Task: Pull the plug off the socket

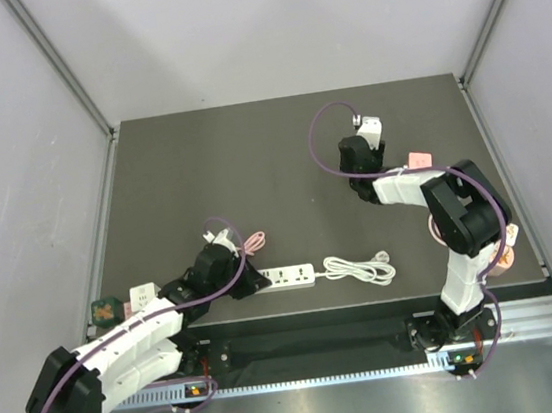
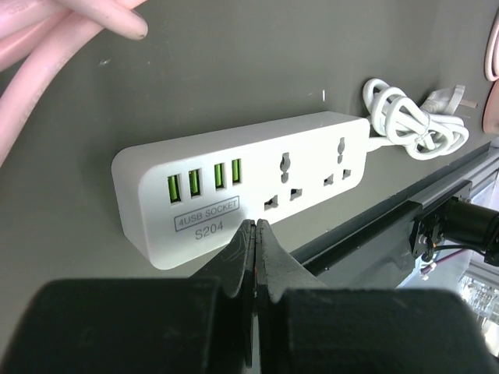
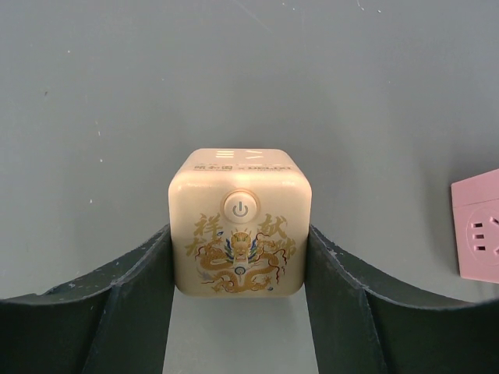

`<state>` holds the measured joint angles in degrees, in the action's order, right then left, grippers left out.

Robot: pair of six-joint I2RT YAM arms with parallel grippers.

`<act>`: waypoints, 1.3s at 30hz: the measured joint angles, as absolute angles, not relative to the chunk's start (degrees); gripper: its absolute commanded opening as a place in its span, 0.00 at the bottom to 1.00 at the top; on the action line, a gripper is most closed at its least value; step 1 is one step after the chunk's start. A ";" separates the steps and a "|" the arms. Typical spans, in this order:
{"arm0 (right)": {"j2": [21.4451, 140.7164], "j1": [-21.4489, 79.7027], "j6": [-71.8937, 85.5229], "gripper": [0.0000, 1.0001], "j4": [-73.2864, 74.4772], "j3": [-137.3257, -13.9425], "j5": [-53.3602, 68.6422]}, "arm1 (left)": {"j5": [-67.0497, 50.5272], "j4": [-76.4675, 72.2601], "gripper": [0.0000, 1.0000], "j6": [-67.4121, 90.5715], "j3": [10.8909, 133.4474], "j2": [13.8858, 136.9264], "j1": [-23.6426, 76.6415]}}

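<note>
The right claw is closed around a cream cube socket, with one dark finger pressed to each side. The cube's face, with a round power button and a gold dragon print, is turned toward the wrist camera. Whether the cube rests on the tabletop or is lifted off it cannot be told. From above the cube is hidden under the right wrist, which reaches into the right half of the tabletop toward the far edge. A pink socket block lies just beside the cube on the side of the right edge, apart from it. The left claw has its fingers pressed flat together with nothing between them, and hovers at the near side of a white power strip. The power strip lies along the near edge, a little left of the middle. Its white cord is coiled at its right end, also by the near edge. A pink cable lies just beyond the strip's left end.
</note>
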<state>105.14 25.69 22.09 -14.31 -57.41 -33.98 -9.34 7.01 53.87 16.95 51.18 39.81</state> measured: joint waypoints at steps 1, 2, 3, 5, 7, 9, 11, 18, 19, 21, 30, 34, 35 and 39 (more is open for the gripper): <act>105.14 25.69 22.11 0.48 -14.28 -57.41 -33.93 | -9.34 7.38 0.00 53.87 16.95 50.83 39.81; 105.14 25.69 22.11 0.55 -14.26 -57.39 -33.87 | -9.34 7.64 0.00 53.87 16.95 50.57 39.81; 105.14 25.69 22.11 0.75 -14.20 -57.39 -33.74 | -9.34 7.88 0.00 53.87 16.95 50.30 39.81; 105.08 25.69 22.13 0.87 -13.63 -57.39 -32.86 | -9.34 8.12 0.00 53.87 16.95 49.95 39.81; 105.08 25.69 22.09 0.98 -12.03 -57.43 -32.23 | -9.34 8.25 0.00 53.87 16.95 49.89 39.81; 105.08 25.74 21.61 1.00 -9.52 -57.78 -31.57 | -9.34 8.23 0.00 53.87 16.95 49.87 39.81; 105.08 25.74 20.86 1.00 -5.78 -59.13 -31.00 | -9.34 8.23 0.00 53.87 16.95 49.87 39.81; 100.42 25.74 18.79 1.00 2.39 -63.05 -28.56 | -9.37 8.23 0.00 53.89 16.95 49.87 39.81; 99.15 25.74 18.52 1.00 2.96 -63.07 -28.10 | -9.37 8.23 0.00 53.91 16.95 49.87 39.81; 96.60 25.74 18.04 1.00 4.45 -63.09 -27.09 | -9.34 8.27 0.00 53.91 16.95 49.74 39.81; 89.47 26.94 18.22 1.00 15.35 -64.10 -24.25 | -8.21 11.00 0.00 53.82 17.89 47.48 39.81; 84.51 27.27 19.77 1.00 19.68 -62.08 -22.50 | -8.14 11.00 0.00 53.65 19.11 47.55 39.81; 83.09 27.27 20.38 1.00 21.04 -61.34 -22.33 | -8.36 10.79 0.00 53.54 19.38 47.72 39.81; 78.63 27.27 22.52 1.00 26.76 -59.94 -22.00 | -11.62 8.84 0.18 52.27 20.69 50.37 39.81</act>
<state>78.63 27.27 22.52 26.76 -59.94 -22.00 -11.62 8.84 52.27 20.69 50.37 39.81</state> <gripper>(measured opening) 0.996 0.083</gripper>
